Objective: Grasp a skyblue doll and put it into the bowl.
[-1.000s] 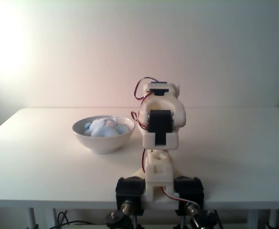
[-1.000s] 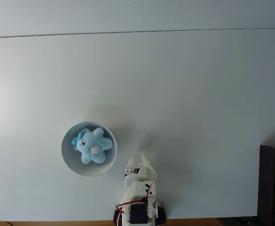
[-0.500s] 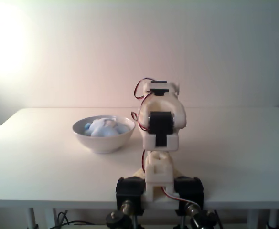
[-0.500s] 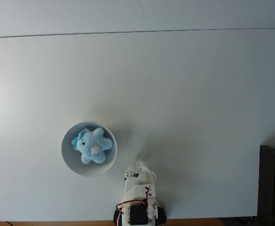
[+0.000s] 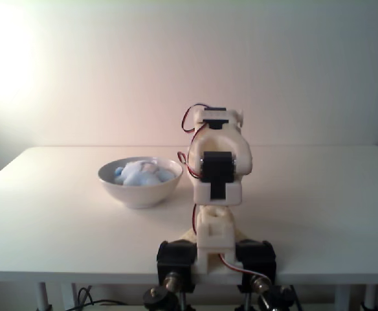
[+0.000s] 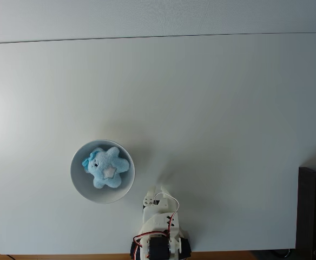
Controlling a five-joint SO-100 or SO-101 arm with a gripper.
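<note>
Doll [image 6: 107, 168], skyblue, lies inside the bowl [image 6: 80, 186]; the gripper [image 6: 153, 199] sits folded beside the bowl, jaw state indiscernible.

White arm [image 5: 216, 162] folded back over its base at bench [image 6: 212, 108] front edge, red wires looping over top joint. Pincer tucked in, jaw state unreadable.
</note>
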